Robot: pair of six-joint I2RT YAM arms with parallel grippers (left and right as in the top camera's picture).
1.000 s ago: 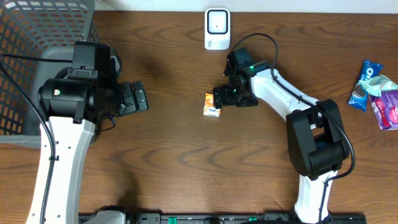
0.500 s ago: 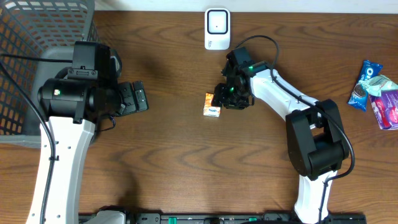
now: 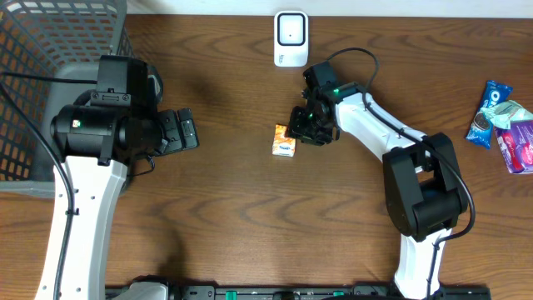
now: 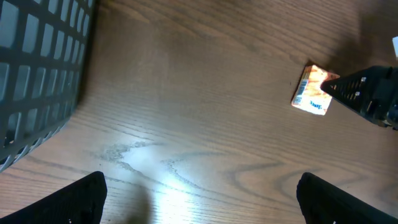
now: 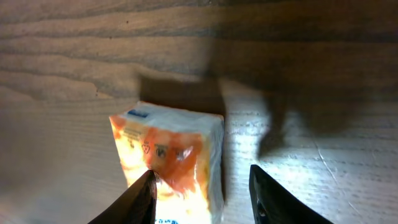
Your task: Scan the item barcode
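Observation:
The item, a small orange-and-white packet (image 3: 284,142), lies flat on the wooden table, left of my right gripper (image 3: 300,127). In the right wrist view the packet (image 5: 177,152) fills the lower middle. The right gripper (image 5: 202,186) stands partly narrowed: its left finger (image 5: 142,198) overlaps the packet's top face, and its right finger (image 5: 267,196) is a gap away from the packet's right edge. My left gripper (image 3: 185,129) hovers wide open, far left of the packet, with nothing between its fingers (image 4: 68,202). The left wrist view shows the packet (image 4: 311,93) at upper right.
A white scanner (image 3: 291,37) stands at the table's back edge, above the packet. A grey mesh basket (image 3: 50,50) fills the back left corner. Several snack packs (image 3: 501,125) lie at the far right edge.
The right gripper's jaws have narrowed from wide open and it has edged closer over the packet. The packet and the left arm have not moved.

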